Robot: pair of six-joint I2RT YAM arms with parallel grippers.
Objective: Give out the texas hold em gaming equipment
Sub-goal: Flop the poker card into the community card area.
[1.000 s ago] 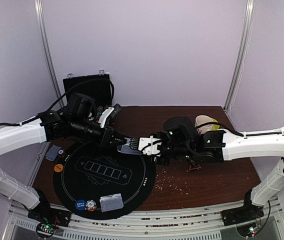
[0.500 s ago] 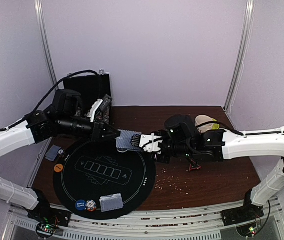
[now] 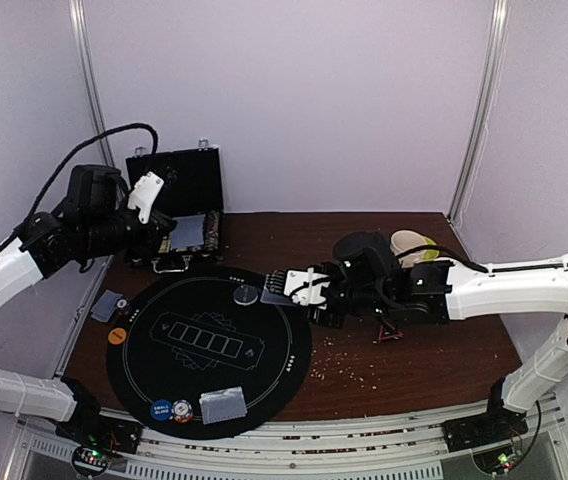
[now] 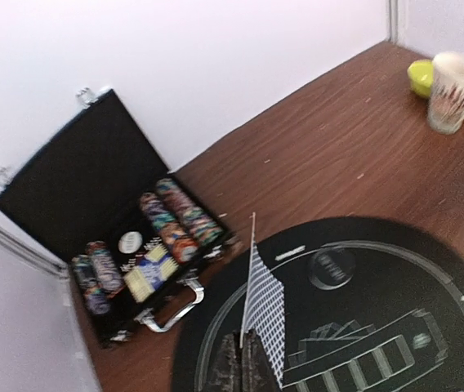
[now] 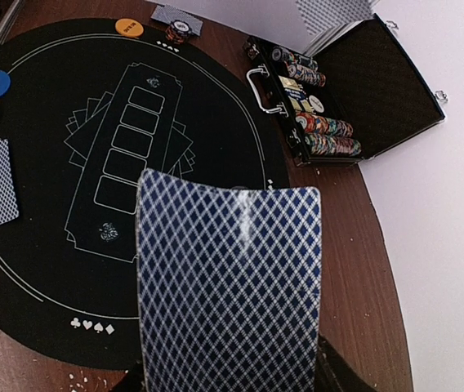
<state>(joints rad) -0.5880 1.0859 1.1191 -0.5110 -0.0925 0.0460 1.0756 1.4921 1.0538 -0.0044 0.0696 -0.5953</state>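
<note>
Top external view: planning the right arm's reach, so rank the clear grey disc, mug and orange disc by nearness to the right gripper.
1. Clear grey disc, on the mat beside the right gripper.
2. Mug, back right.
3. Orange disc, mat's far left edge.

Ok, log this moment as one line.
left gripper shut on card near case | right gripper shut on deck over mat edge

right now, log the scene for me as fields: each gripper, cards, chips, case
left gripper: shut on one card, raised by the open case
right gripper: holds the deck at the mat's far right edge
dealt cards: small pile at the mat's near edge
chips on mat: orange chip at left edge, blue chip at near edge
</note>
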